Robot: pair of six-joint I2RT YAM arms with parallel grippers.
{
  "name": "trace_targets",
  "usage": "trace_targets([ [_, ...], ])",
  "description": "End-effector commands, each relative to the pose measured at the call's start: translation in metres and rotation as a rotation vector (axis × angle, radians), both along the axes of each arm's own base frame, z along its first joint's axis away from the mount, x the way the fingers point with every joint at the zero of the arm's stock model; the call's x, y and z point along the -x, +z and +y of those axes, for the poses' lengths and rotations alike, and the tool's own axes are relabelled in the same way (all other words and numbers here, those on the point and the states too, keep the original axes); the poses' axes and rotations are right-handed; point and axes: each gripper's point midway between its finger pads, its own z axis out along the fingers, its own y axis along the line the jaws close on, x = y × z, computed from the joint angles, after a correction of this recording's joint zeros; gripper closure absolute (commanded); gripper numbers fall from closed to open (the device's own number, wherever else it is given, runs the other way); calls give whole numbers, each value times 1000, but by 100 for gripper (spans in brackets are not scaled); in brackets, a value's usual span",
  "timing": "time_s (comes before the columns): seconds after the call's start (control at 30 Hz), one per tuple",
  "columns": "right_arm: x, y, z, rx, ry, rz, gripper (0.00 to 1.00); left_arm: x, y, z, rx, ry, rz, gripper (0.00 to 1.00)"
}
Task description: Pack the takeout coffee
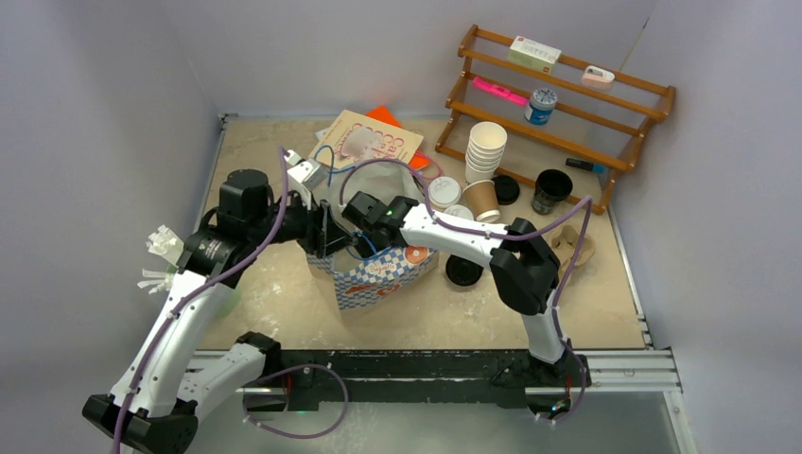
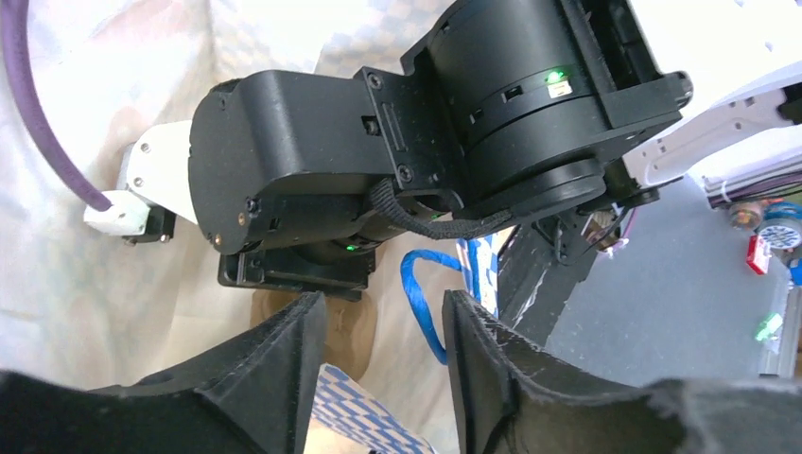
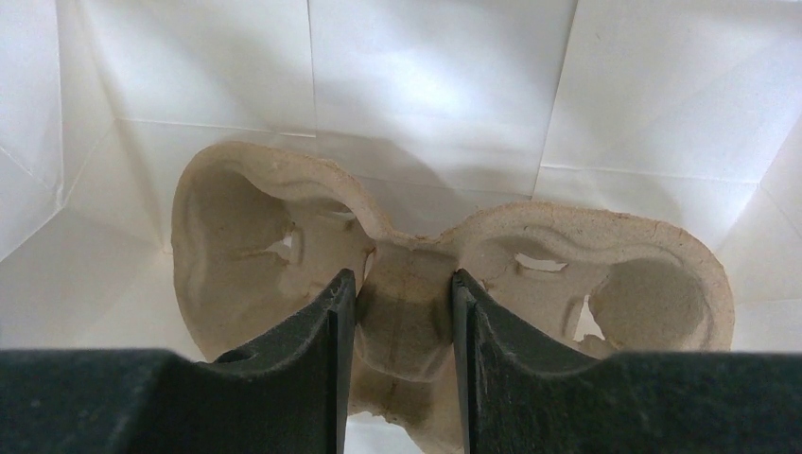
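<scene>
A white-lidded cup (image 1: 443, 192) and a black cup (image 1: 550, 189) stand, and a brown paper cup lies on its side, on the table to the right of the blue-patterned paper bag (image 1: 383, 274). My right gripper (image 3: 397, 284) is deep inside the bag, shut on the middle ridge of a brown cardboard cup carrier (image 3: 236, 236) above the white bag floor. My left gripper (image 2: 383, 312) is open at the bag's left rim (image 2: 355, 407). The patterned edge lies loose low between its fingers, and the blue handle (image 2: 416, 293) hangs just beyond. The right arm's black wrist (image 2: 378, 142) fills that view.
A tall stack of lidless white cups (image 1: 487, 147) stands before the wooden rack (image 1: 567, 95). Loose black lids (image 1: 463, 271) (image 1: 506, 189) and a second cardboard carrier (image 1: 574, 248) lie right of the bag. A printed card (image 1: 369, 142) lies behind it.
</scene>
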Motion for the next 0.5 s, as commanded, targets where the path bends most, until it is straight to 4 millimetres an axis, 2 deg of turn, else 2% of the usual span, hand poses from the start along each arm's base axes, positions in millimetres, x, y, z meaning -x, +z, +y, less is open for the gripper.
trace_targets([
  [0.0, 2, 4, 4, -12, -5, 11, 75, 5, 10, -11, 69, -56, -9, 53],
  [0.27, 0, 3, 7, -16, -10, 10, 76, 17, 23, -20, 114, -132, -26, 65],
  [0.33, 0, 4, 8, -17, -9, 11, 76, 22, 27, -23, 134, -166, -24, 75],
  [0.43, -1, 3, 9, -17, -12, 8, 76, 33, 28, -28, 154, -226, -11, 100],
  [0.47, -2, 4, 9, -14, -13, 6, 76, 36, 28, -29, 156, -243, -7, 100],
])
